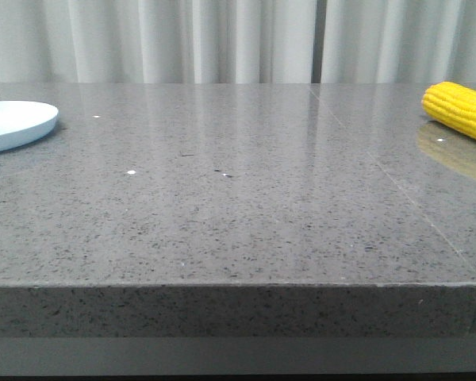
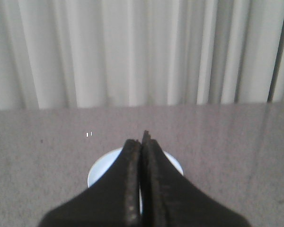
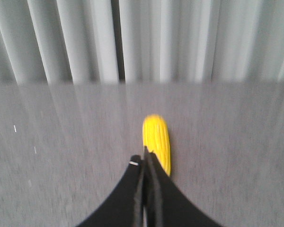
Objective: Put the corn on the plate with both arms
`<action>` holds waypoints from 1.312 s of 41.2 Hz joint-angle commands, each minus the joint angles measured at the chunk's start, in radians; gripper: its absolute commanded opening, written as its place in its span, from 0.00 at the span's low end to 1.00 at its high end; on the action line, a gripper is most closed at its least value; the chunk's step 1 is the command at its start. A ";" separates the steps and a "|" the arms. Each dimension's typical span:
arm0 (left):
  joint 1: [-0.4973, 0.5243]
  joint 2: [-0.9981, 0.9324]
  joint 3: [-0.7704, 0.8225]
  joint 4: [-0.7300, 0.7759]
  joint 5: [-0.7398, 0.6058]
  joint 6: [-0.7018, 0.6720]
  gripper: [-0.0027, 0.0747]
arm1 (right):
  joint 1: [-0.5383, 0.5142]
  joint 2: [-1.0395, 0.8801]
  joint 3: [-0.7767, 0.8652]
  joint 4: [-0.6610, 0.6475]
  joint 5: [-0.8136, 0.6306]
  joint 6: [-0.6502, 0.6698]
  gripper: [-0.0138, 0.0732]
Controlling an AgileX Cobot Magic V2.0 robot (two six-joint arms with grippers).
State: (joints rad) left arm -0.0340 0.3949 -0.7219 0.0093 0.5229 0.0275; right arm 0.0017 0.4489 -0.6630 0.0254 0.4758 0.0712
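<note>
Scene: A grey speckled stone tabletop (image 1: pixel 238 206) before pale pleated curtains (image 1: pixel 222 40), with neither arm in the front view.
Corn: The yellow corn cob (image 1: pixel 460 109) lies on the table at the far right, cut off by the frame edge, its reflection on the polished surface below it.
Plate: The pale blue plate (image 1: pixel 16 123) sits bare at the far left, well apart from the cob.
Right gripper: The right gripper (image 3: pixel 146 158) has its jaws pressed together with nothing between them, pointed at the near end of the cob, which lies lengthwise well away from the tips.
Left gripper: The left gripper (image 2: pixel 142 142) also has its jaws pressed together and empty, with the plate showing behind the fingers.
Progress: By these views the corn is not yet grasped.
Risk, rolling: The rounded cob on a slick top would likely roll or skid if a closed fingertip nudged it, so the jaws probably need to spread first.
Risk, reach: The wide gap to the plate suggests a handover between arms, where a loose pinch on the kernels could drop the cob.
Views compared: Only the front view shows cob and plate together, and how far apart they lie; only the wrist views show the grippers. The right wrist view is motion-blurred.
</note>
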 commanded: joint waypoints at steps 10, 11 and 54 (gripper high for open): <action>-0.006 0.166 -0.031 -0.009 0.062 -0.001 0.01 | 0.001 0.201 -0.034 -0.015 0.048 -0.002 0.08; -0.006 0.173 -0.031 -0.009 0.062 -0.001 0.01 | 0.001 0.214 -0.034 -0.015 0.050 -0.002 0.08; -0.006 0.456 -0.179 0.098 0.245 -0.001 0.81 | 0.001 0.291 -0.034 -0.014 0.041 -0.002 0.84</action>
State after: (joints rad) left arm -0.0340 0.8213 -0.8479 0.0804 0.8149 0.0275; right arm 0.0017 0.7391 -0.6630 0.0254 0.5907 0.0712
